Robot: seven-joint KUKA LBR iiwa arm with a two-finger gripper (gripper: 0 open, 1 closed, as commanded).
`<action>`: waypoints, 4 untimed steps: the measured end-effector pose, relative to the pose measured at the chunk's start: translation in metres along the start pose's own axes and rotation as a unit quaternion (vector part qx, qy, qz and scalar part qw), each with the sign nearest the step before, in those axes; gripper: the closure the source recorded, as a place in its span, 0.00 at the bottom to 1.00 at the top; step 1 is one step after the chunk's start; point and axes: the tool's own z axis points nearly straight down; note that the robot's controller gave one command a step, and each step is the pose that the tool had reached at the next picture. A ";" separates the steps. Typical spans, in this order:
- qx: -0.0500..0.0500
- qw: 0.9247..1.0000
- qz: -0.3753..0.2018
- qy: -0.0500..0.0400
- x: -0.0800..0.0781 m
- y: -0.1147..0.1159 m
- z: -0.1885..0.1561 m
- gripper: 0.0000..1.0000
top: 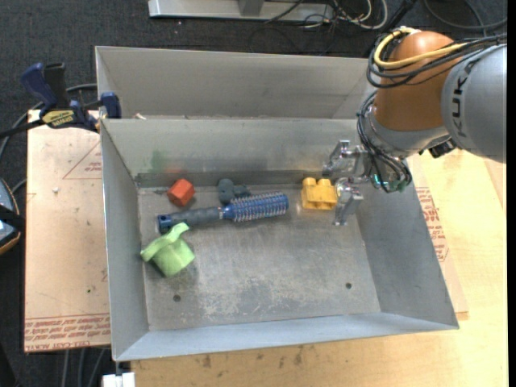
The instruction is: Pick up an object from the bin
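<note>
Five small things lie in my grey metal bin [266,293], and I have not picked up any of them yet. My gripper [343,185] is down low near the bin's back edge, over toward the right wall. It looks spread apart, and nothing sits inside it. The chunky yellow plastic block [318,193] is just beside my gripper, on the side away from the right wall. It is so near that it may be touching, but I cannot tell. I think I am at the step of lining up for a grab. For my next move I would slide a little toward the block so that it sits in the gap. Then I would squeeze shut and lift straight up. The blue brush with bristles and a long handle [242,209] lies just past the block, along the back edge, so I should take care not to bump it. A little orange-red block [181,190] and a small dark grey lump [228,189] are further along that edge. A light green plastic toy [169,252] rests by the left wall, well apart from me.
</note>
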 end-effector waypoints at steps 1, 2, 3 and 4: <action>0.002 0.996 -0.090 -0.006 -0.007 0.054 0.087 0.00; 0.001 0.998 -0.066 -0.010 0.003 0.119 0.084 0.00; 0.000 0.998 -0.064 -0.011 0.002 0.117 0.083 1.00; 0.001 0.982 -0.189 -0.007 0.007 0.147 -0.073 1.00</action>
